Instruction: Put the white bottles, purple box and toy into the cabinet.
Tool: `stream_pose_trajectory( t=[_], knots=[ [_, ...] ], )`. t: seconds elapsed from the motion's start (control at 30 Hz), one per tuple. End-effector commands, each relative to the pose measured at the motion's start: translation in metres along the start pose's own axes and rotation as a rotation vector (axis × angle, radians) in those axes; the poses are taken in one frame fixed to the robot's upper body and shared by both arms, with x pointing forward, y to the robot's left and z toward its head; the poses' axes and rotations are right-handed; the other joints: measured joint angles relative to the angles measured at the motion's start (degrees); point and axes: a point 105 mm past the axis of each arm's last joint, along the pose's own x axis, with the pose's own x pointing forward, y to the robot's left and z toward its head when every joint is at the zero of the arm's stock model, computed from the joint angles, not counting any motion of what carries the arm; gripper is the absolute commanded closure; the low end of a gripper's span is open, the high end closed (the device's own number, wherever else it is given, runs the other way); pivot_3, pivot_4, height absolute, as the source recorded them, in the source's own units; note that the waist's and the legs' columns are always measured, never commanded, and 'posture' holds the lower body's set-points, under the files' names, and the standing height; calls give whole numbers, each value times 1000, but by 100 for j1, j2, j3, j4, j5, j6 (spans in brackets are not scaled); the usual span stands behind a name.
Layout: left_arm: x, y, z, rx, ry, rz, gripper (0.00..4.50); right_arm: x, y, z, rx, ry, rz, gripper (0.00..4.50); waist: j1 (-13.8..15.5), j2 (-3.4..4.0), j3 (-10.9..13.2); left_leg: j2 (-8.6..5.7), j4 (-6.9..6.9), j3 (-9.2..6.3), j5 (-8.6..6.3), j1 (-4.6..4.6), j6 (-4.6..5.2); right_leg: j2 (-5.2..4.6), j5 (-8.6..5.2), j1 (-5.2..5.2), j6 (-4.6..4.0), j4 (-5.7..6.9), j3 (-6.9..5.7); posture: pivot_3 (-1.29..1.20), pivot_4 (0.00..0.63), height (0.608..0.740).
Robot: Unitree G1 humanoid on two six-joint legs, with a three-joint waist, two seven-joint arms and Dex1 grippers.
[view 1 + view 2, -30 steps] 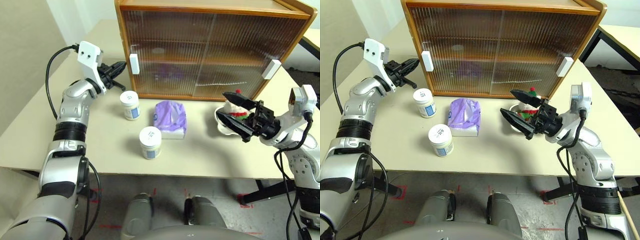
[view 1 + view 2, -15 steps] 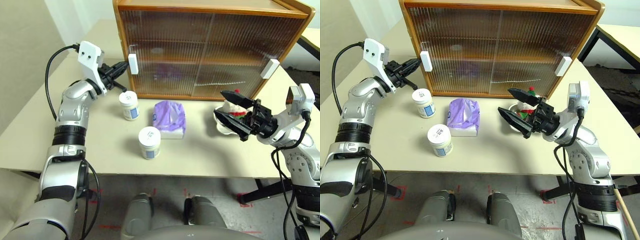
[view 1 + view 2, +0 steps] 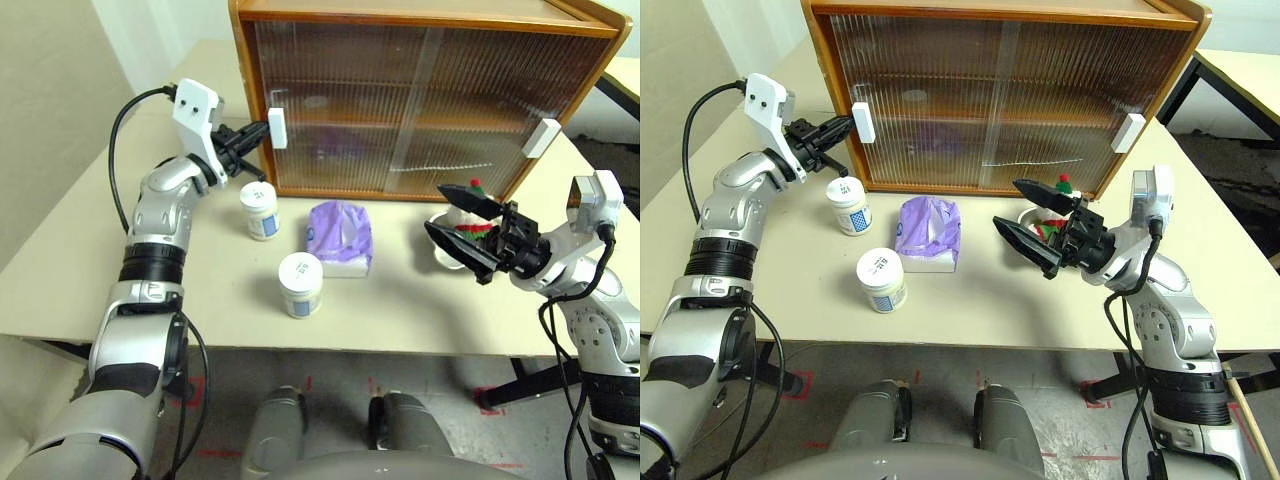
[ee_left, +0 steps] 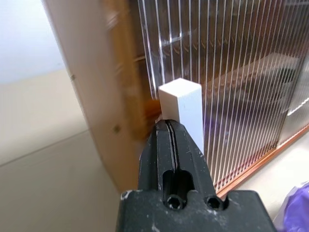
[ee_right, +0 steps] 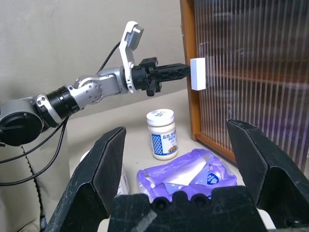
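Cabinet's left door is sitting slightly open at the back of the surface (image 3: 80, 270), and the left gripper (image 3: 262, 133), fingers clenched, is pressing at the white handle (image 3: 277, 128); pushing steadily sideways should be sliding it open. Right gripper (image 3: 462, 232) is hanging released by the toy (image 3: 470, 218) in its dish (image 3: 440, 250); bottles (image 3: 262, 210), box (image 3: 341, 238) are waiting outside.

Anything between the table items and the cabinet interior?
Yes: both ribbed translucent sliding doors of the wooden orange-brown cabinet, the left one slightly open. The shut left tool is at the left door's white handle.
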Motion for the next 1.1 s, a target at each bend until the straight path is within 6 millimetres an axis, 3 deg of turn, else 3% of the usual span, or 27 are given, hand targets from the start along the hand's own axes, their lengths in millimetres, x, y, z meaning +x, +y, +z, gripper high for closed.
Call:
stream_pose_trajectory(
  t=[0.03,0.67,1.0,1.1],
  knots=[
    [10,-12,1,16,8,-50,4460,-2,-1,5,-29,-11,-15,0,-26,0,0,0,0,-1,0,0,0,0,0,0,0,0,0,28,32,740],
    [61,-63,13,-21,-39,-216,4460,-15,-3,10,-78,-21,-112,0,-152,0,1,-4,3,-4,0,-1,0,2,2,1,9,1,0,-61,27,740],
    [81,-91,17,-27,-52,-306,4460,-27,0,15,-101,-16,-173,0,-437,1,0,-8,4,-13,0,-2,0,2,9,6,29,0,0,-124,23,740],
    [85,-99,19,-28,-58,-328,4460,-30,2,16,-102,-13,-185,0,-533,1,0,-8,3,-14,0,-1,0,2,34,6,71,0,0,-135,23,740]
  ],
)
